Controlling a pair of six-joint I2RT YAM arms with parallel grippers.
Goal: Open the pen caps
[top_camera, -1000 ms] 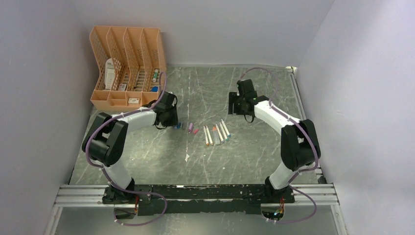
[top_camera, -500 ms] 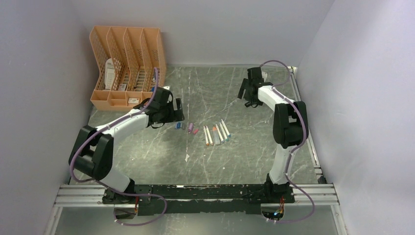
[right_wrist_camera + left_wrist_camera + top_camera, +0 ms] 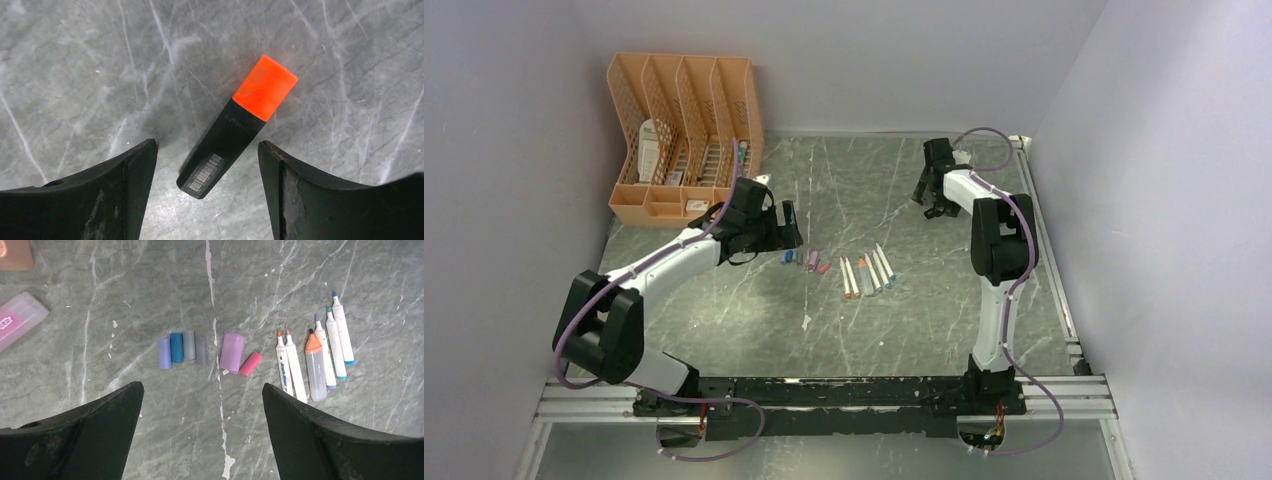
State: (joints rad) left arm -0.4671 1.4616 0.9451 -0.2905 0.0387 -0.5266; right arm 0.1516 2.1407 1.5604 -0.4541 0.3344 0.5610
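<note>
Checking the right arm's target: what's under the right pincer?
A black, orange-ended marker lies flat on the table below the open right pincer, untouched. In the top view the arm covers it.

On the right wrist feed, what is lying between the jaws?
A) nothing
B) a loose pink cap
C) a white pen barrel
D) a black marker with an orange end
D: the right wrist view shows a black marker with an orange end lying flat between the right gripper's open jaws, touching neither.

Partly gapped pen caps [image 3: 200, 350], pens [image 3: 314, 371] alongside
</note>
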